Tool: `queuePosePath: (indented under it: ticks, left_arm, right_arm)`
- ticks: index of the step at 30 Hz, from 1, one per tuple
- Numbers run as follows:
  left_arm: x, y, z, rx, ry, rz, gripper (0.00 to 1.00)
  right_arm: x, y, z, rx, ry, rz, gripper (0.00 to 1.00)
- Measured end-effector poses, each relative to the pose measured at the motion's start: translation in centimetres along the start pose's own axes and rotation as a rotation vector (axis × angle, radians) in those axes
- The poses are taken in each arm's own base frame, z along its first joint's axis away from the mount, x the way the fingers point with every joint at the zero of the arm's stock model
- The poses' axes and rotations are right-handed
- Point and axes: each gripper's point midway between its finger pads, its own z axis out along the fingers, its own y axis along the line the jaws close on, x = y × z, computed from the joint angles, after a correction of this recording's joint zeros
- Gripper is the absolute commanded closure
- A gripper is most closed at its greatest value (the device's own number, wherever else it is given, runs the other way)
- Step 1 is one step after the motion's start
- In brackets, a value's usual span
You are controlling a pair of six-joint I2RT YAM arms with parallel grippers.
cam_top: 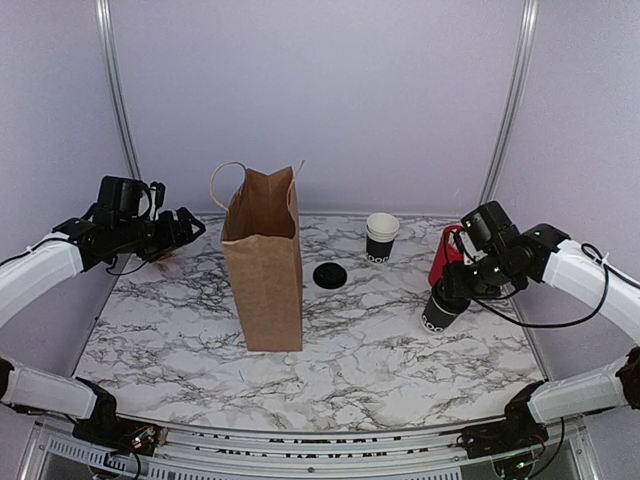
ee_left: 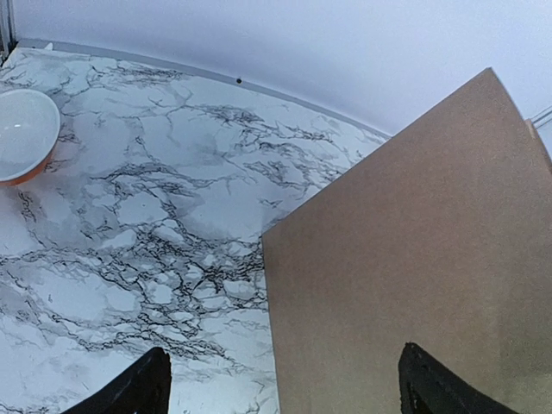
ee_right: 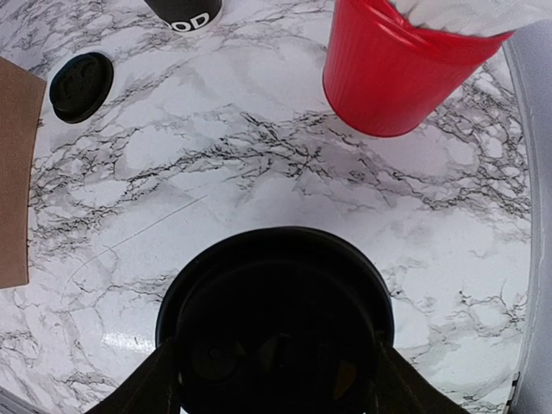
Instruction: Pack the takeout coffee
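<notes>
From above, the paper bag [cam_top: 262, 270] stands upright mid-table, and its inside is hidden. The coffee cup [cam_top: 438, 316], lid on, sits well to the right of the bag, between the fingers of the right gripper [cam_top: 447, 297]. The left gripper [cam_top: 190, 228] hangs to the left of the bag.

In the left wrist view, its fingertips are wide apart and hold nothing, with the bag's side just ahead.

In the right wrist view, the fingers lie against both sides of the lidded cup and seem to grip it. The task looks barely started: the cup is not yet carried over and lowered into the bag.
</notes>
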Motion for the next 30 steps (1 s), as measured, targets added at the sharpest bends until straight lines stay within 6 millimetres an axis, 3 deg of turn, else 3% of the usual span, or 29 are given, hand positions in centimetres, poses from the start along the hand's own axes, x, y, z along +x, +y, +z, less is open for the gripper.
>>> queuePosePath:
  ticks: [10, 21, 25, 30]
  left_arm:
    - [-3.1, -3.7, -4.7, 0.11, -0.082, 0.022, 0.08]
    - [-4.3, -10.2, -8.8, 0.249, -0.101, 0.141, 0.16]
    - [-5.2, -11.8, -9.0, 0.238, -0.108, 0.192, 0.28]
    - [-6.1, -12.9, -7.2, 0.199, -0.082, 0.238, 0.38]
  right_arm:
    - [-1.9, 2.8, -2.1, -0.096, -0.048, -0.027, 0.34]
    - [-5.6, 6.4, -5.1, -0.225, -0.137, -0.048, 0.32]
    - [-7.5, 7.7, -6.9, -0.277, -0.189, -0.055, 0.31]
    - [-9.9, 9.2, -9.1, -0.343, -0.256, -0.064, 0.31]
